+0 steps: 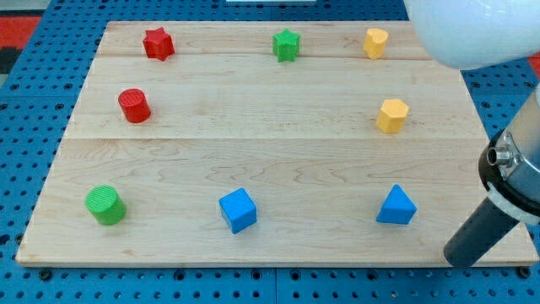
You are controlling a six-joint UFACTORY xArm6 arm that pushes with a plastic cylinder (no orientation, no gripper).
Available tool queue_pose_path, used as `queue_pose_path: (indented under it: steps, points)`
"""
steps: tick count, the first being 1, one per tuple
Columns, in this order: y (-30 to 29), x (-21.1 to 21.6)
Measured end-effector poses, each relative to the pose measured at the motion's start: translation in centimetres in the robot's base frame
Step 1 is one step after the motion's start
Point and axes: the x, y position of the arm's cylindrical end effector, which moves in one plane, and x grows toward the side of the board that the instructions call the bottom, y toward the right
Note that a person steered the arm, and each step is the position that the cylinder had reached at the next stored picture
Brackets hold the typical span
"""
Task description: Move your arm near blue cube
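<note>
Wooden board (pixel 278 160) is lying on blue pegboard (pixel 25 110). Blue cube (pixel 237 209) is sitting bottom-centre. My tip (pixel 460 256), carrying no jaws, is resting at the view's bottom right, well apart, beyond blue triangular block (pixel 396 206).

The wooden surface (pixel 278 101) carries 7 other blocks. Along its top edge: a red star (pixel 158 43), a green star (pixel 287 45), a yellow block (pixel 376 42). Lower, a red cylinder (pixel 134 105) near the left edge and a yellow hexagonal block (pixel 392 115) near the right. Along the bottom edge: a green cylinder (pixel 105 205) and a blue triangular block (pixel 396 206).
</note>
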Motion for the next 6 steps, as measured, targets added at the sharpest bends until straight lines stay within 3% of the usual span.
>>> queue_pose_path:
  steps: [2,3,4,6]
  points:
    - [-0.1,0.0]
    - [-7.0,0.1]
    - [-17.5,0.1]
    - [-26.6,-2.9]
